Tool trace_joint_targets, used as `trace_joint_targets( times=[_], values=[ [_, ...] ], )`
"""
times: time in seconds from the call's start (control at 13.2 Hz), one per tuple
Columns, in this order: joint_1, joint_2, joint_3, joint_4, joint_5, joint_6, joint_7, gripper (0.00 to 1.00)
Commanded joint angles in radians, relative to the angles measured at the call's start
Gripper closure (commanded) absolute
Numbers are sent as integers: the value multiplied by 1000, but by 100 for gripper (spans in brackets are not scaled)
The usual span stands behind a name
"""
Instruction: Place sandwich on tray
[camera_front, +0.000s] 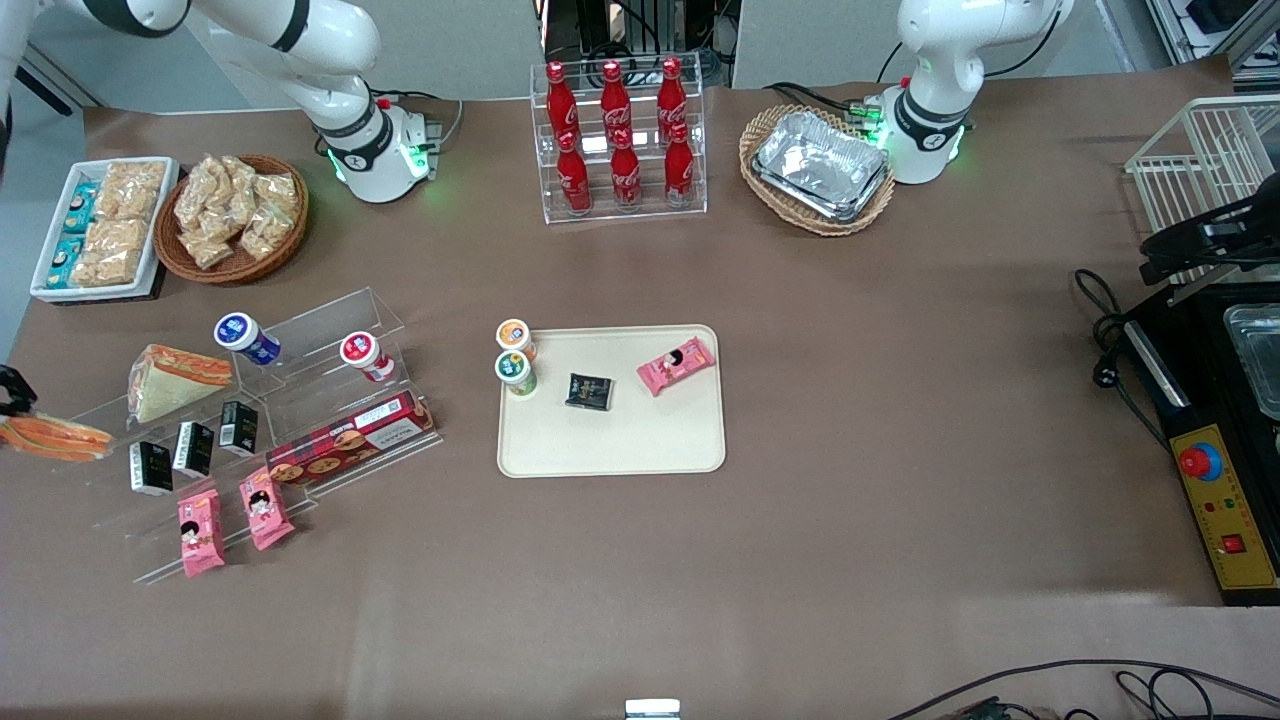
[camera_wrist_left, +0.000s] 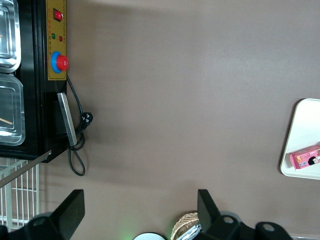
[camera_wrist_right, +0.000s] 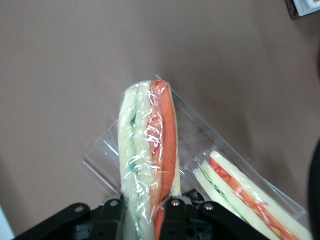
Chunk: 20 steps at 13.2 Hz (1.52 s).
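My right gripper (camera_wrist_right: 145, 216) is shut on the clear-wrapped sandwich (camera_wrist_right: 146, 150), seen edge-on with orange-red, white and green layers between the two black fingers. In the front view the gripper (camera_front: 14, 398) is at the working arm's end of the table, with the sandwich (camera_front: 55, 437) just under it by the clear acrylic shelf. The cream-beige tray (camera_front: 610, 450) lies at the table's middle, well apart from the gripper; its edge also shows in the left wrist view (camera_wrist_left: 300, 135). It holds two small cups, a black packet and a pink packet.
A second wrapped sandwich with a pale triangular face (camera_front: 175, 380) lies on the acrylic shelf (camera_front: 300, 400) beside the held one, and shows in the right wrist view (camera_wrist_right: 250, 200). The shelf also carries cups, black packets, pink packets and a biscuit box (camera_front: 350, 440). A cola bottle rack (camera_front: 620, 140) stands farther from the camera.
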Motion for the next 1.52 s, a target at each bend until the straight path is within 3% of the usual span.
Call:
trace_joint_targets(
  times=[0.0,0.15,0.38,0.61,0.91,1.22,1.44],
  values=[
    [3,-106,-1,2,20,-108,-64,100],
    [9,-138,5,35,21,-206,-87,100],
    [107,-146,4,102,23,-339,-88,100],
    [223,-173,5,105,31,-370,-21,100],
    [409,-176,5,105,27,-333,252,100],
    [565,-150,1,105,98,-272,325,100],
    [696,-89,1,105,87,-131,538,100]
  ],
)
